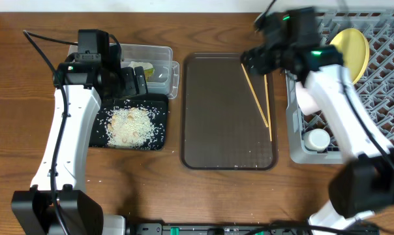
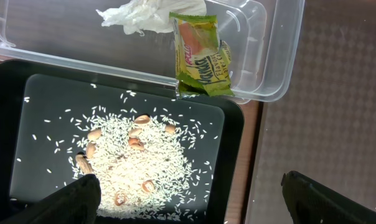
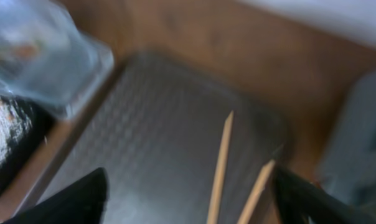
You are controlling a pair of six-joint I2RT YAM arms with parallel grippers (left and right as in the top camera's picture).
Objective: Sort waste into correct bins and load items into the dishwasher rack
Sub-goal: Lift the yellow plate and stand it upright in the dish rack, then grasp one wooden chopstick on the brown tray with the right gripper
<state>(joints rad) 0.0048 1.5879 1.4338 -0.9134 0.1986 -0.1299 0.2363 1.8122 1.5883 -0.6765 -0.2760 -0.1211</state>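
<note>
Overhead view has the waste side looking close to done: the rice-like grains (image 1: 128,125) sit heaped in the black tray (image 1: 159,142), with a few nuts mixed in, and the clear tub (image 1: 159,53) just behind it holds the rest. From the left wrist, the green-and-orange wrapper (image 2: 200,56) leans against the tub's near wall with a crumpled white tissue (image 2: 147,15) beside it, both inside the tub. The left gripper (image 2: 191,202) hangs over the tray and tub, fingers spread wide, nothing between them.

Over on the other side, the dishwasher rack (image 1: 379,72) is partly loaded. The yellow plate (image 1: 351,49) stands on edge in the grid and the small white cup (image 1: 316,139) sits near the front corner. A pale rounded shape lies under the right arm, maybe a bowl, though too much of it is hidden to tell. No blue bowl shows anywhere.

What is plainly left are the chopsticks (image 1: 255,94), lying loose on the dark-brown serving tray (image 1: 216,117) near its right edge, their far ends apart and crossing toward the near end. The right wrist picture is blurred, yet it shows the right gripper (image 3: 188,199) wide open and empty, right above the sticks. My read: the chopsticks are the last clear job, and thin sticks lying flat on a tray make for a fiddly pinch
</note>
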